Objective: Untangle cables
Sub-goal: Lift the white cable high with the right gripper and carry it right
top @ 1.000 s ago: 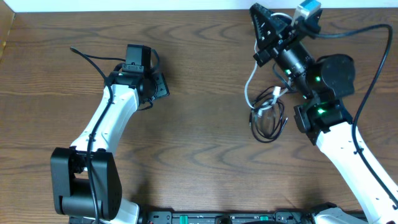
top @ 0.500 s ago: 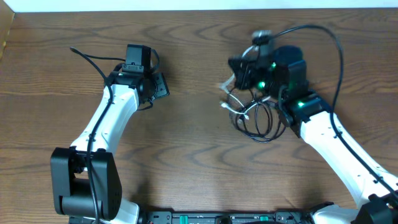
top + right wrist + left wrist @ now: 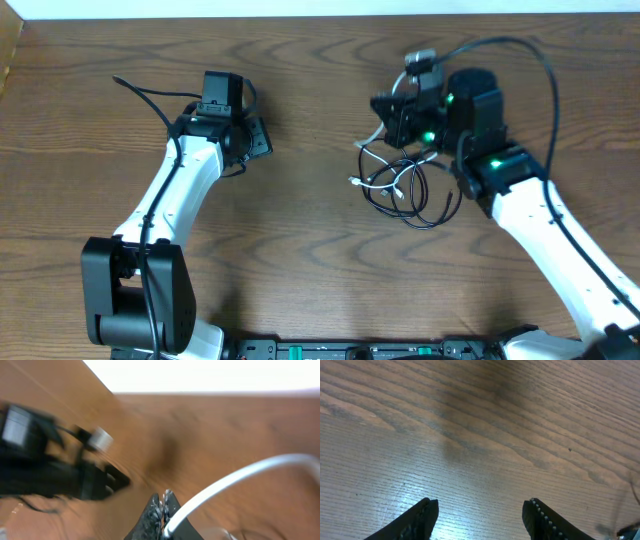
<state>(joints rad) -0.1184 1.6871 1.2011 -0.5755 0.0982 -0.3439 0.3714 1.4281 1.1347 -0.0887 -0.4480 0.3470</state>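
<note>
Progress: the task is judged to be at an early stage; the white cable [image 3: 370,182] and the black cable [image 3: 420,223] are seen overlapping in one heap of loops on the table [image 3: 320,60], and nothing has yet been laid apart.
Left to do: by this reading, the white cable is to be drawn clear of the black loops and the two cords are to be set down separately.
Right gripper [image 3: 161,502]: it is closed, and the white cable is pinched between its tips in the right wrist view, with the cord running off up and to the right.
Cables relative to the right gripper: in the overhead view the heap is found just beneath and on the near side of this gripper, with the white strand led up toward the tips.
Left gripper [image 3: 480,510]: its jaws are held apart with nothing between them, and only bare wood is seen below.
Cables relative to the left gripper: they are placed well apart from it, toward the right side of the table.
</note>
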